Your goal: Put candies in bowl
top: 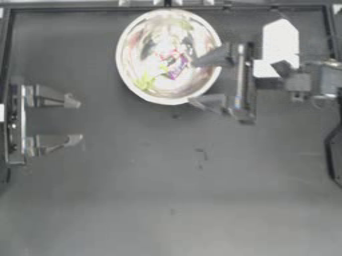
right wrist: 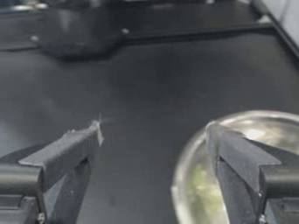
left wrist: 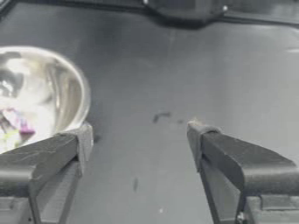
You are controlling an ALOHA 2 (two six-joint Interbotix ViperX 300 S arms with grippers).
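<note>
A dark, matte bench fills the scene, bare over most of its near half. The large round shiny silvery-white bowl sits toward the far edge, and the small twist-wrapped candies lie together inside it, purple, red and yellow-green showing among reflections; none is visible on the bench, so the task looks essentially finished. The right pincer hovers at the bowl's right rim, released and empty, one jaw over the inside and one outside, likely because it dropped a candy there. The left pincer rests near the left edge, also released, waiting clear of the work.
</note>
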